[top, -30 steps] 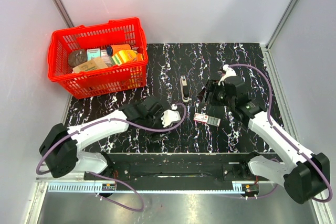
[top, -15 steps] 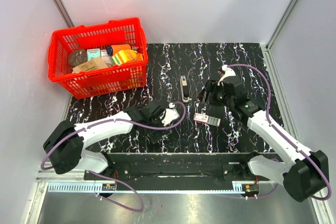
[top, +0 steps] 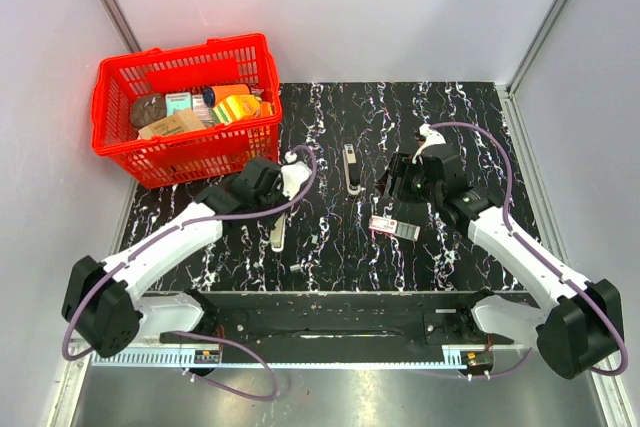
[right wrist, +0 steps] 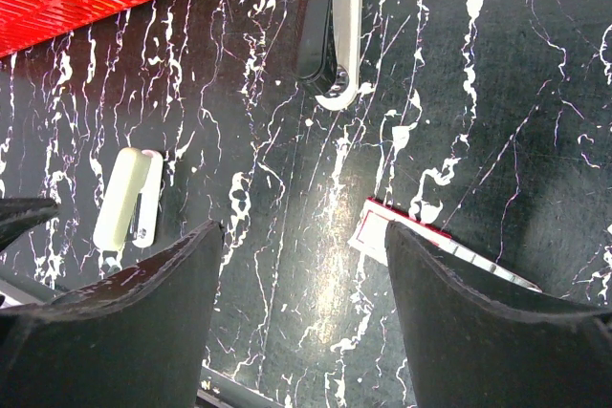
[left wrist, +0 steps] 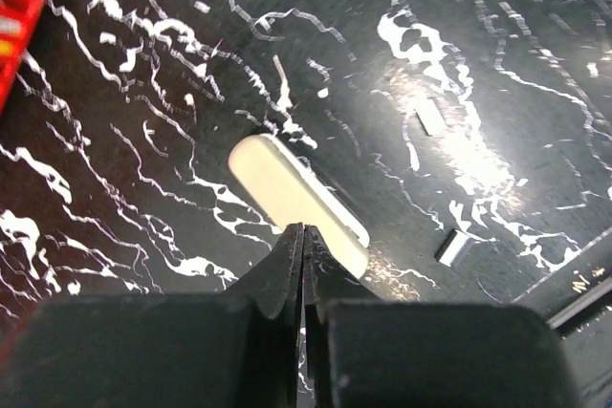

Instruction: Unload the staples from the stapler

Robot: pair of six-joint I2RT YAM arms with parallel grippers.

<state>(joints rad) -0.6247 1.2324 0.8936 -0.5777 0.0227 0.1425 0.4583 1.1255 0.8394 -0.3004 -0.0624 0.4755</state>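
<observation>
- Left gripper point(left wrist: 301, 236): fingers pressed together into 1 thin seam, nothing between them. The tips sit over the near long edge of the stapler point(left wrist: 287, 193); whether they touch it, the wrist view doesn't settle.
- The stapler is a slim cream-white bar lying flat on the black marbled table point(top: 330, 117). From above it is on the left half, just beyond the left arm's wrist.
- 2 small silvery strips point(left wrist: 430, 119) lie loose on the table, 1 well past the stapler, the other point(left wrist: 454, 247) just off its near end (too small to say what they are).
- Right gripper point(right wrist: 301, 236): fingers spread wide, empty, hanging above bare table.
- Between the right fingers and slightly right lies a flat red-and-white box point(right wrist: 430, 241).
- Ahead of them lies a grey-and-black stapler-like piece point(right wrist: 330, 16), apart from the cream stapler, which shows off to the left in this view.
- At the far-left corner a red basket point(top: 180, 152) stands, full of packets.
</observation>
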